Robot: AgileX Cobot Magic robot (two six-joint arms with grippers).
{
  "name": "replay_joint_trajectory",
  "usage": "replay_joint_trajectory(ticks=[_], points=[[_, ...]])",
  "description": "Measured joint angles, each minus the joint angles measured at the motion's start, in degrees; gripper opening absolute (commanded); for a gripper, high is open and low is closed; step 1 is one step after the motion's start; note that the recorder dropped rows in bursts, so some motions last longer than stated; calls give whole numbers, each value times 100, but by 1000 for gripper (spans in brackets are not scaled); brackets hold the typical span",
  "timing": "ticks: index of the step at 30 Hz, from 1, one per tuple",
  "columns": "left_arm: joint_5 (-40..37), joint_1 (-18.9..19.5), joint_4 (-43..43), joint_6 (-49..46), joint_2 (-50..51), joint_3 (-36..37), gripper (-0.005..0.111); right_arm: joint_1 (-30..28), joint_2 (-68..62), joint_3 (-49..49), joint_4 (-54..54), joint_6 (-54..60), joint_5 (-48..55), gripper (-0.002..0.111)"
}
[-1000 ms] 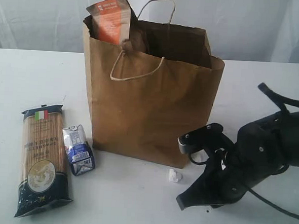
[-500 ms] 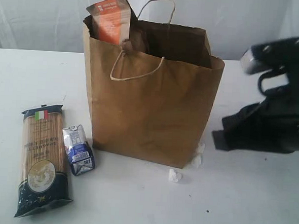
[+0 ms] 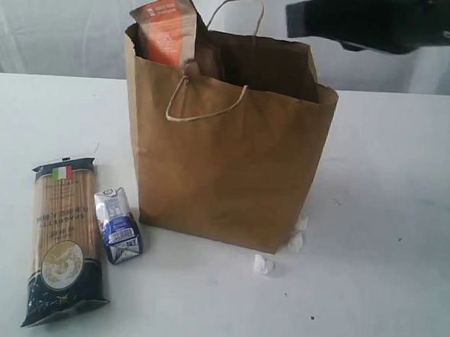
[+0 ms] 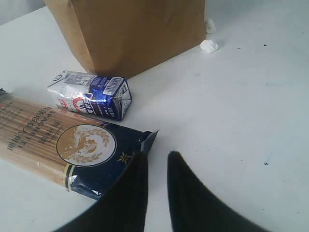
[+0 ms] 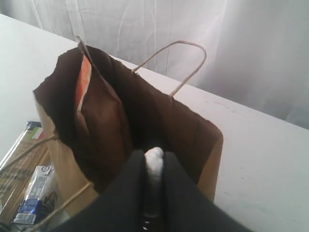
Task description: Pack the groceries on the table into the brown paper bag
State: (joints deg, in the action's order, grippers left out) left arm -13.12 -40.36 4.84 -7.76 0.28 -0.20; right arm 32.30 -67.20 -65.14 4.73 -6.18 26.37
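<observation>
Hovering over the brown paper bag (image 5: 159,125), the right claw (image 5: 154,166) pinches a small white scrap (image 5: 154,162); release only once centred above the opening, clear of the brown pouch (image 5: 96,121).

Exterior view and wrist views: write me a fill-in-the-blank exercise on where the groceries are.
1. The brown pouch with orange label sticks out of the top of the brown paper ____.
2. The small blue-white carton lies on the table between the bag and the blue ____ packet.
3. The right gripper pinches a small ____ lump above the open bag.

Missing words: bag; spaghetti; white
</observation>
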Motion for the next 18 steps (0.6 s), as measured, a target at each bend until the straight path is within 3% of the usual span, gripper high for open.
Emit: replay_joint_trajectory(ticks=[8, 11, 15, 18], points=[[0, 0, 0, 0, 0, 0, 21, 103, -1031, -561, 11, 268, -157, 3], [0, 0, 0, 0, 0, 0, 21, 103, -1248, -602, 11, 277, -161, 20], [0, 0, 0, 0, 0, 0, 21, 103, -1359, -602, 11, 277, -161, 59], [0, 0, 0, 0, 0, 0, 21, 103, -1373, -602, 11, 379, -201, 58]])
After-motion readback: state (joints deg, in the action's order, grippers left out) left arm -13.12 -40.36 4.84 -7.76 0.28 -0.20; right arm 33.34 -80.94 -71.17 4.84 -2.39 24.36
